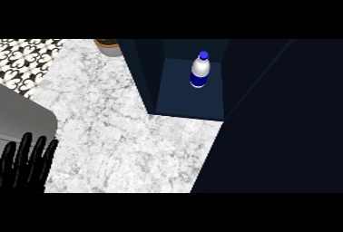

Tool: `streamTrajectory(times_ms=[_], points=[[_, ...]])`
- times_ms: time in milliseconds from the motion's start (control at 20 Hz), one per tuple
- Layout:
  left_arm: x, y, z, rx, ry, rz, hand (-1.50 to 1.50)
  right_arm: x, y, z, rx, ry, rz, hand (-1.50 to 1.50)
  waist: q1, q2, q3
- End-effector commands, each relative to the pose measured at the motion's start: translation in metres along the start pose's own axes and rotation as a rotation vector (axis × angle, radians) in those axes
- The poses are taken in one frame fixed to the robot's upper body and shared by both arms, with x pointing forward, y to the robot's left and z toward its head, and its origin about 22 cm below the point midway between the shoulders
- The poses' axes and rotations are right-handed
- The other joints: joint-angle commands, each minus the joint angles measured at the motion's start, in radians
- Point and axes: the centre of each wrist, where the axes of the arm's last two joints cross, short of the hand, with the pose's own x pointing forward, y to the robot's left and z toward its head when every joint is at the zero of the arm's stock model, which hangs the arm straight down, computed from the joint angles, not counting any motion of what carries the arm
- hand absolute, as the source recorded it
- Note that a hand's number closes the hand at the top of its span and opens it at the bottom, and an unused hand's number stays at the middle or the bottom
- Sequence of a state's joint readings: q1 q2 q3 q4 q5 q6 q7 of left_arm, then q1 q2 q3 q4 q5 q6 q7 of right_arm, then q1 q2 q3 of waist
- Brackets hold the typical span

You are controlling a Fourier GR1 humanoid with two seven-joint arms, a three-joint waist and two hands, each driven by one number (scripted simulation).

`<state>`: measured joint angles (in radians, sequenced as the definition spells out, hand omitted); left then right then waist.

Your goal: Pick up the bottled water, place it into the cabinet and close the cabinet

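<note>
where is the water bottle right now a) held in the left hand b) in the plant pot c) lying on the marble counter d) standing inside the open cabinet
d: the bottled water stands upright on the floor of the open cabinet, far from the left hand, which rests open at the view's lower left.

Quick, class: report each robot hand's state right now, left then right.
Left hand: open, fingers straight up, holding nothing, resting at the view's lower left edge.
Right hand: out of view; cannot be told.
</note>
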<state>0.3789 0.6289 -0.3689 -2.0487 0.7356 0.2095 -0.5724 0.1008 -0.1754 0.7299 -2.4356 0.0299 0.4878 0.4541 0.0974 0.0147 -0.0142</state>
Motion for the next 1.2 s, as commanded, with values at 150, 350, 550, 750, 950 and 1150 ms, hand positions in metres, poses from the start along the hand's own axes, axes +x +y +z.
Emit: streamTrajectory(times_ms=[150, 350, 550, 750, 950, 1150], points=[[0.003, 0.004, -0.002, -0.036, -0.003, 0.013, -1.5, -0.022, 0.015, -0.043, 0.021, -0.02, -0.284, 1.5, 0.054, 0.027, -0.001], [0.007, 0.002, -0.005, -0.084, -0.02, 0.019, -1.5, -0.04, 0.024, -0.043, 0.169, 0.035, -0.457, 1.5, 0.098, 0.044, 0.0], [0.006, 0.007, -0.003, -0.085, 0.002, 0.011, -1.5, -0.042, 0.01, -0.045, 0.084, 0.012, -0.515, 1.5, 0.068, 0.03, 0.0], [0.007, 0.011, -0.003, -0.046, -0.007, 0.004, -1.5, -0.047, -0.008, -0.028, -0.151, -0.011, -0.543, 1.5, 0.026, 0.026, 0.004], [0.007, 0.014, 0.003, -0.028, -0.009, -0.003, -1.5, -0.052, -0.02, -0.014, -0.319, -0.003, -0.545, 1.5, 0.021, 0.025, 0.003], [0.008, 0.017, 0.0, -0.026, -0.011, 0.005, -1.5, -0.06, -0.024, -0.015, -0.392, -0.013, -0.578, 1.5, 0.006, 0.028, 0.004]])
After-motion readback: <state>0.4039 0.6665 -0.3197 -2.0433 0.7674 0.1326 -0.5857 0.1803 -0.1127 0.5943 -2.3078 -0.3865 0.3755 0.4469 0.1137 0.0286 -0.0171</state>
